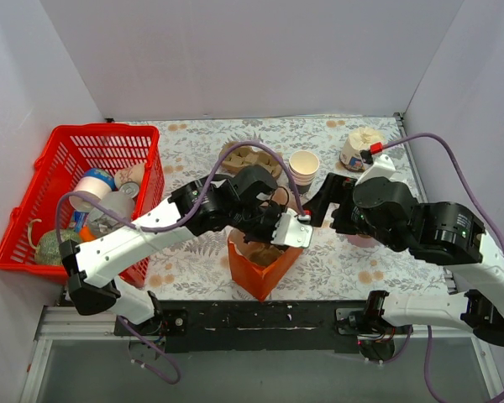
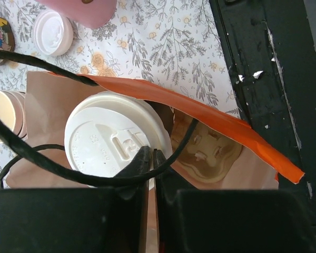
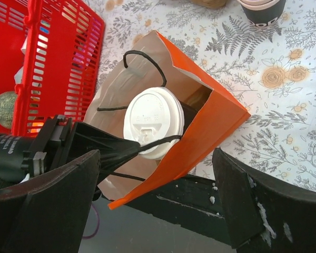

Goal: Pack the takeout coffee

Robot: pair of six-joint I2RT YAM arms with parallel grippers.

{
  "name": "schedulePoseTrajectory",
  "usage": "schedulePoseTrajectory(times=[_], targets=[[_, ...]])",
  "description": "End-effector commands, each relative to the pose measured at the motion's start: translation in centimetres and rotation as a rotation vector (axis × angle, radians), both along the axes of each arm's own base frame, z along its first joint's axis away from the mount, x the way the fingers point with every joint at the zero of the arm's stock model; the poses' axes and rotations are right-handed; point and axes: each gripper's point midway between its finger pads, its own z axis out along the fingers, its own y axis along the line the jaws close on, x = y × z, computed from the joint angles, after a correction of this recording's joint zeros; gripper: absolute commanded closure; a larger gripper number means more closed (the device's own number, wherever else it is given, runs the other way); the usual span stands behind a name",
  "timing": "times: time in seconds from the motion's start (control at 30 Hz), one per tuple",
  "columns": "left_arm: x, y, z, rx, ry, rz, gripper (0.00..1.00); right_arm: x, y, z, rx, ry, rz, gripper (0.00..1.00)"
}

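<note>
On the floral tablecloth (image 1: pixel 193 138), the takeout coffee (image 3: pixel 154 122) is seen seated inside the orange paper bag (image 3: pixel 213 118), whose rim is pinched by the nearly closed left gripper (image 2: pixel 151 158), while the right gripper (image 3: pixel 157 158) is wide open and empty but closing; only release is judged left.

Takeout coffee (image 3: pixel 152 122) in bag (image 3: pixel 213 126); basket (image 1: pixel 101 147) left; cup stack (image 1: pixel 303 164) behind.
</note>
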Motion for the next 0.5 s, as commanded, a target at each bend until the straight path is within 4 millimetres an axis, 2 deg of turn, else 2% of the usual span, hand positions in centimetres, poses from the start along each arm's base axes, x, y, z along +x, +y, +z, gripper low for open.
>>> schedulePoseTrajectory(times=[0.0,0.07,0.17,0.2,0.23,0.3,0.37,0.47], targets=[[-0.3,0.3,2.6,-0.101,-0.056,-0.001,1.0,0.6,1.0,-1.1,-0.019,0.038,0.009,0.05],[-0.2,0.3,2.7,-0.115,-0.063,0.007,1.0,1.0,1.6,-1.7,-0.015,0.055,0.02,0.06],[-0.2,0.4,2.8,-0.122,-0.066,0.015,1.0,1.1,1.9,-2.6,-0.005,0.095,0.046,0.13],[-0.3,0.6,3.1,-0.129,-0.072,0.011,1.0,0.9,2.0,-2.8,0.003,0.11,0.059,0.23],[-0.3,0.7,3.0,-0.128,-0.073,0.012,1.0,0.8,1.9,-2.9,0.009,0.119,0.061,0.29],[-0.2,0.8,2.9,-0.13,-0.08,0.015,1.0,0.5,1.9,-3.8,0.014,0.153,0.072,0.36],[-0.1,0.9,2.5,-0.122,-0.082,0.019,1.0,0.3,1.5,-4.2,0.018,0.171,0.067,0.39],[0.0,0.8,1.9,-0.11,-0.082,0.018,1.0,-0.2,1.5,-4.3,0.033,0.193,0.083,0.46]])
